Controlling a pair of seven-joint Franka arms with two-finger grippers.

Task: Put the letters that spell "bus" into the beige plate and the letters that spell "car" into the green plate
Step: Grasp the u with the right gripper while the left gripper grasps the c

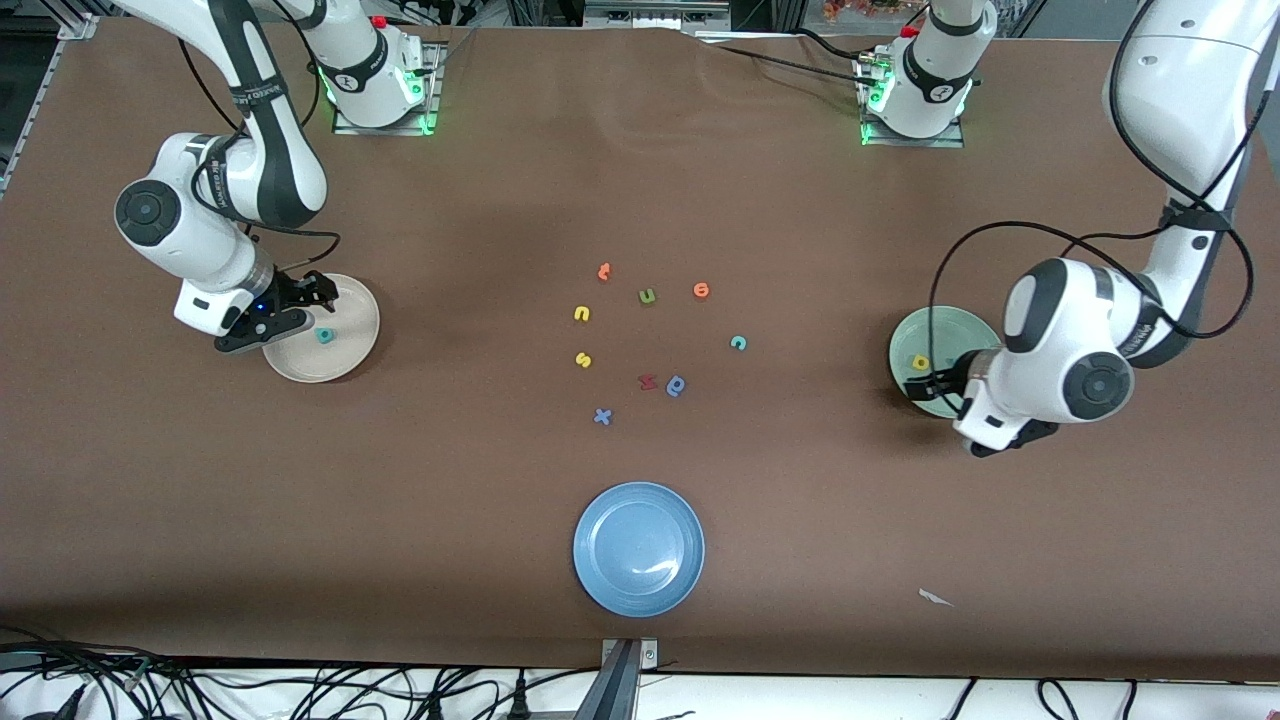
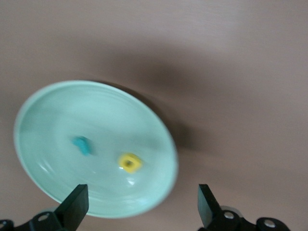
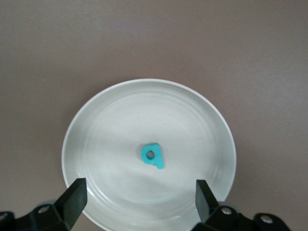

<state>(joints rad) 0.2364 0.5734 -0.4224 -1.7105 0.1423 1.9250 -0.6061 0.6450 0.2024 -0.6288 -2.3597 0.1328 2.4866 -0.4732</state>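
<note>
The beige plate (image 1: 352,345) (image 3: 110,125) lies toward the right arm's end of the table with the teal "b" (image 1: 325,336) (image 3: 152,156) in it. My right gripper (image 1: 316,292) (image 3: 139,199) hangs open and empty over this plate. The green plate (image 1: 940,333) (image 2: 72,110) lies toward the left arm's end and holds the yellow "a" (image 1: 920,362) (image 2: 130,162) and a teal letter (image 2: 83,146). My left gripper (image 1: 932,385) (image 2: 142,207) is open and empty over its rim. On the table's middle lie the yellow "u" (image 1: 582,314), the yellow "s" (image 1: 583,360) and the teal "c" (image 1: 738,342).
Among the middle letters are an orange one (image 1: 604,271), a green "u" (image 1: 647,295), another orange one (image 1: 701,290), a red one (image 1: 648,381), a blue "a"-like one (image 1: 676,385) and a blue "x" (image 1: 602,416). A blue plate (image 1: 600,520) lies nearer the front camera.
</note>
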